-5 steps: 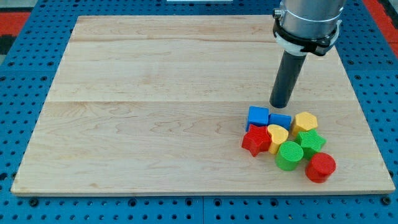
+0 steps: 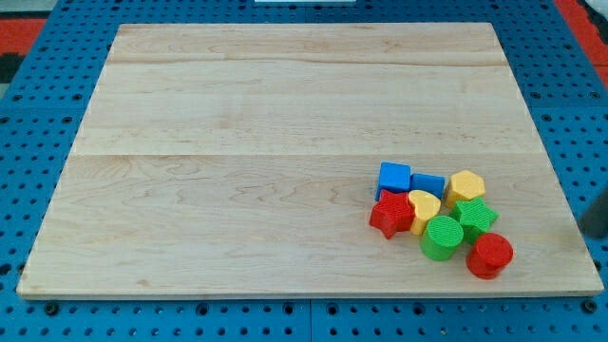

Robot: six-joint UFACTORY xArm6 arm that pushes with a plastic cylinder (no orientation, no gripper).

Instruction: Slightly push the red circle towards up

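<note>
Evidently swung away from the spot above the blue cube [image 2: 394,178] within the last half second. Showed now only as a dark blur at the view's right edge, beyond the bench [image 2: 285,142], with my tip [image 2: 591,235] barely made out. Plain rod for an end effector: no jaws to spread or pinch, touched nothing. Left the red circle [image 2: 489,255] unmoved, to the view's left of my tip and a little lower, near but apart. Probably skirted the cluster to get below that circle for the upward nudge.
</note>
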